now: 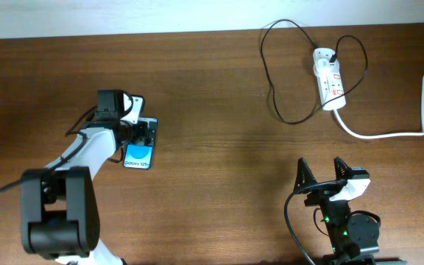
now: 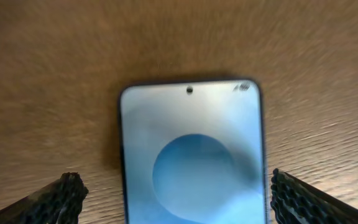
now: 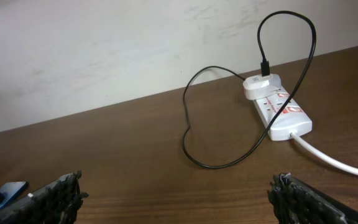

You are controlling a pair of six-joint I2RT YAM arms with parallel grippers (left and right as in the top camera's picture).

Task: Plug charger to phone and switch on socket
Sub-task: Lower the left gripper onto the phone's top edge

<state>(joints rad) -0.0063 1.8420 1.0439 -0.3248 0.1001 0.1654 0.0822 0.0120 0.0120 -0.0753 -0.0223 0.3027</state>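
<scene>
The phone [image 2: 191,155] lies screen-up toward the worktop's [image 1: 212,147] left edge, between the left gripper's [image 2: 174,198] spread fingers. The right gripper [image 1: 322,173], also spread, holds nothing near the front edge. The socket [image 1: 330,77] and looped charger [image 3: 183,137] lie toward the far right corner.

Phone [image 1: 138,156]: slim, black-edged; blue screen with round pattern, face up; lying flat at far left, well apart from socket [image 1: 329,79]; socket: small white strip, red marks, flat at right rear; thick white cord [image 1: 389,135] runs off right; charger [image 3: 265,66]: thin black cable, plugged into white adapter [image 3: 261,86] on socket's far end; loops left of and across socket; free tip not made out.
</scene>
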